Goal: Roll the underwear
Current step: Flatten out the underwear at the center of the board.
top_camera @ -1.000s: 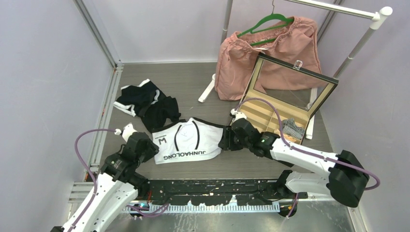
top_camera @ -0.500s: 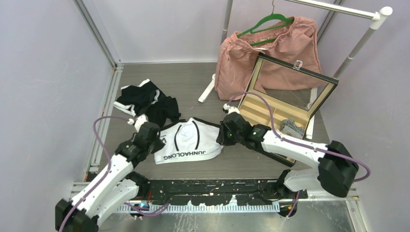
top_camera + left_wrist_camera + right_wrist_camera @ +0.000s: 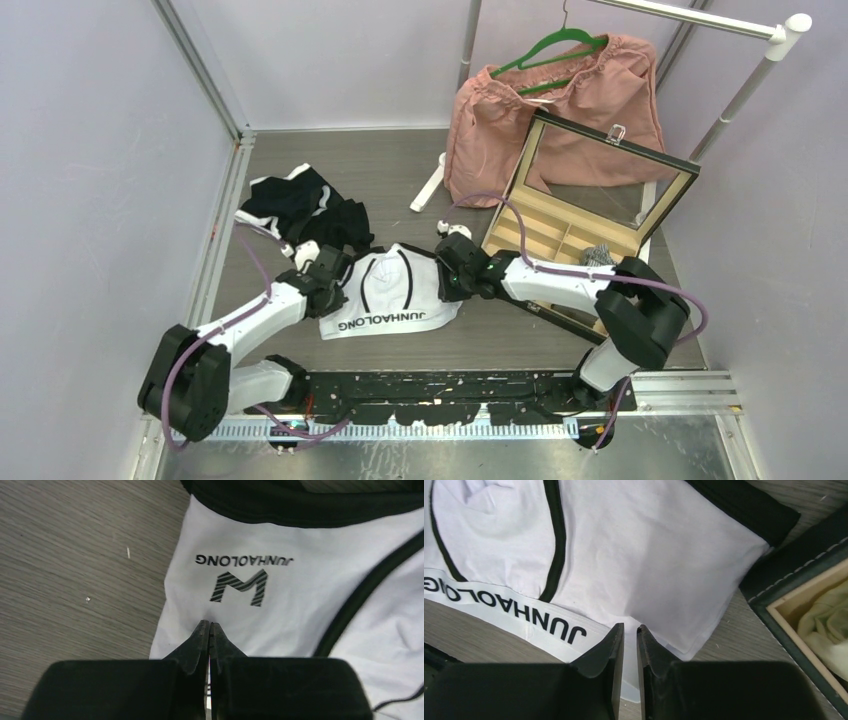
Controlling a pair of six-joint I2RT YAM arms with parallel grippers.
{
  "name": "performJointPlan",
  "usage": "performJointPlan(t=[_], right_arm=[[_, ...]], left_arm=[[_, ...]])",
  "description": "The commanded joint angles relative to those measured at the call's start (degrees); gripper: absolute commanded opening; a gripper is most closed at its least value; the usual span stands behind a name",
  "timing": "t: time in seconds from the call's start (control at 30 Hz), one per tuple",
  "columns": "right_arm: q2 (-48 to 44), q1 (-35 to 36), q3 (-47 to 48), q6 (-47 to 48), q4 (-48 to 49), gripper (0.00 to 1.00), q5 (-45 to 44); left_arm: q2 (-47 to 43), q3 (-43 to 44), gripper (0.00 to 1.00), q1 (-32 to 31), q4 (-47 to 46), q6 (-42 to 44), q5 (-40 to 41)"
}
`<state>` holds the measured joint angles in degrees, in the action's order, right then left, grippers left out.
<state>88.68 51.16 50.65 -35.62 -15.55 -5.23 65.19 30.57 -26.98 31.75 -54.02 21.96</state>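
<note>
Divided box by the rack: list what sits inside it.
A grey striped roll of cloth lies in one near compartment of the box; the far compartments look bare. The right arm covers the near-left ones.

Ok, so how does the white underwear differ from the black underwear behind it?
The white underwear lies spread flat near the arms; the black underwear sits crumpled in a heap farther back left. The white one shows a lettered waistband; the black shows only white trim. The left end effector pinches one side of the white one, and the right end effector is still part open over the other; neither grips the black. Both rest on the table.
</note>
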Motion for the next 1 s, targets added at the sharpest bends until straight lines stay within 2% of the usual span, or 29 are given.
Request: performJointPlan(t=[0.0,0.17,0.5,0.7,0.87,0.97], right_arm=[[1.84,1.64,2.91,1.84,-0.26,0.22,-1.23],[1.6,4.04,2.05,1.34,-3.25,0.22,-5.48],[-3.05,9.0,-6.33,-4.62,-2.87,0.23,-6.02],[-7.99,10.85,-11.7,-5.51,-2.48,0.3,-2.96],[-11.94,11.74,-15.09,-2.87,0.19,0.4,6.92],[-15.5,11.96,-15.32,-3.2,-0.88,0.44,2.88]], left_arm=[[3.97,0.44,0.01,1.8,0.29,-2.68,2.92],[9.51,3.01,0.01,4.67,2.44,-3.85,2.73],[18.35,9.49,0.01,6.38,7.98,-6.88,6.08],[19.28,10.72,0.01,7.18,8.13,-6.63,6.29],[19.25,11.62,0.01,7.96,7.74,-6.2,6.2],[20.17,12.87,0.01,8.25,7.63,-5.44,5.96]])
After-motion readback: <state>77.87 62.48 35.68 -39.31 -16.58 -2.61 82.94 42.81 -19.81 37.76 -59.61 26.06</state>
